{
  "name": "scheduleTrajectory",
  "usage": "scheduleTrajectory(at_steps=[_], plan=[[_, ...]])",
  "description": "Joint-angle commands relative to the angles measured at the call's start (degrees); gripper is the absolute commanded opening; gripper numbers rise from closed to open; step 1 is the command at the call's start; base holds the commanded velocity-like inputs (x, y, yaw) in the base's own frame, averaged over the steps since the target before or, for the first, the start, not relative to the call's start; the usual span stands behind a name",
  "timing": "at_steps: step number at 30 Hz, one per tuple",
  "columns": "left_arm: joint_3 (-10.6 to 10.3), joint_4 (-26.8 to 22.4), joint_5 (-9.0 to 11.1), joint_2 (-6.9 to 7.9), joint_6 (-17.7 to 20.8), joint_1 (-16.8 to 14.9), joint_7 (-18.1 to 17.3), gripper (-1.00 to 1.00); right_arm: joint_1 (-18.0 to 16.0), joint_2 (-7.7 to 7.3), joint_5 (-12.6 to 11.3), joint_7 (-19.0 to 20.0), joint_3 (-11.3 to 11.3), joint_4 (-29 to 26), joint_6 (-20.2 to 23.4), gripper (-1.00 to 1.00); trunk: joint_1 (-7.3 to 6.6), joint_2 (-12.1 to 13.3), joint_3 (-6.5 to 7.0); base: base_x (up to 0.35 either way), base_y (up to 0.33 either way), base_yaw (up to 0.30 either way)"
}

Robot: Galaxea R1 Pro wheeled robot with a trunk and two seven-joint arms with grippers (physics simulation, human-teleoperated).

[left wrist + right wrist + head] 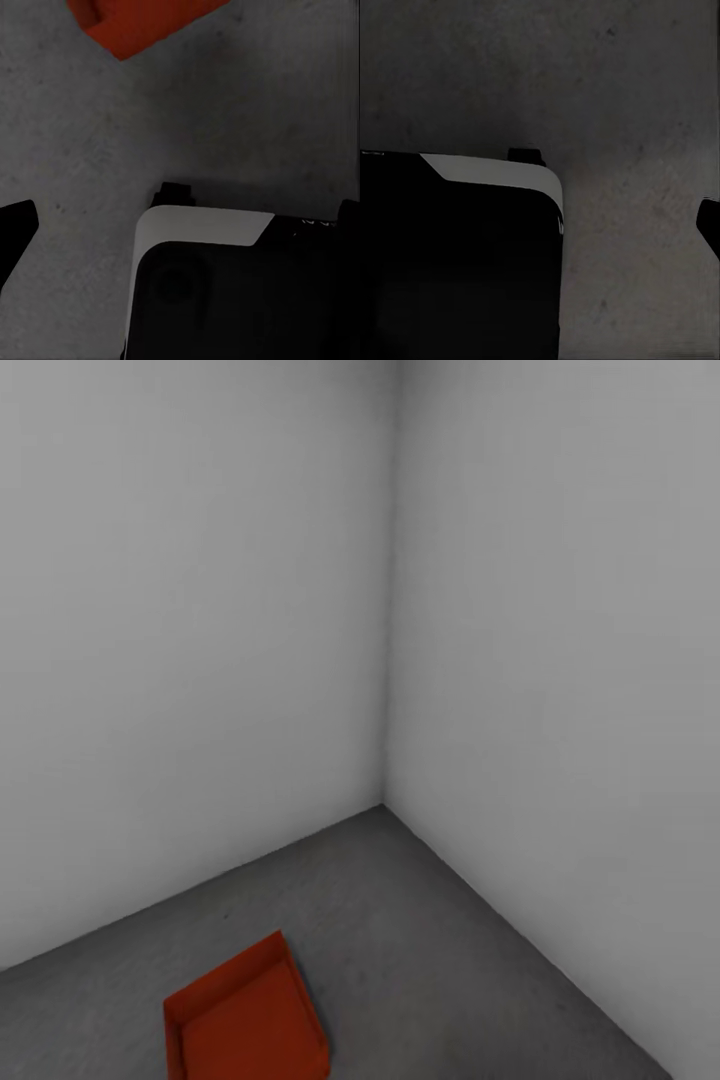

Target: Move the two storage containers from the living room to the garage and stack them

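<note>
Although one orange-red storage container point(248, 1022) already sits open side up on the dark concrete floor point(420, 940) of the garage, low and left of centre in the head view and cut by its lower edge, the stack is not yet made, and I judge the risks lie in what follows. From the left wrist view a corner of that container point(142, 22) shows beyond the robot's base point(225, 285), with a dark fingertip point(16, 225) at one edge; whether the left gripper is open or closed cannot be told. If the base rolls forward or turns carelessly it could nudge the bin, since the two look near. Rightward, the wall corner point(385, 660) hems in the space, so a wide turn might scrape it. The right wrist view gives floor, base and one fingertip point(711, 225); that gripper's state cannot be told either.
</note>
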Motion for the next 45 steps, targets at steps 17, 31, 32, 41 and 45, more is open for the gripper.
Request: scheduleTrajectory(at_steps=[17,31,32,41,45], plan=[[0.24,0.02,0.42,-0.01,-0.17,-0.02,0.01,1.0,-0.04,0.05,-0.49,-0.04,0.48,0.12,-0.15,1.0,0.0,-0.04,0.76,0.0,0.0,-0.274],[0.24,0.02,0.42,-0.02,-0.15,-0.02,0.01,1.0,-0.04,0.05,-0.49,-0.04,0.5,0.11,-0.15,1.0,0.0,-0.04,1.62,0.0,0.0,-0.205],[0.24,0.02,0.42,-0.02,-0.16,-0.02,0.01,1.0,-0.04,0.05,-0.49,-0.04,0.5,0.1,-0.15,1.0,0.0,-0.04,1.69,0.0,0.0,-0.202],[0.24,0.02,0.42,0.01,-0.15,-0.02,0.01,1.0,-0.04,0.0,-0.52,-0.04,0.46,0.11,-0.12,1.0,0.0,-0.04,1.86,0.0,0.0,-0.031],[0.24,0.02,0.42,-0.01,-0.17,-0.02,0.01,1.0,-0.04,0.04,-0.56,-0.04,0.45,0.12,-0.14,1.0,0.0,-0.04,2.15,0.0,0.0,-0.001]])
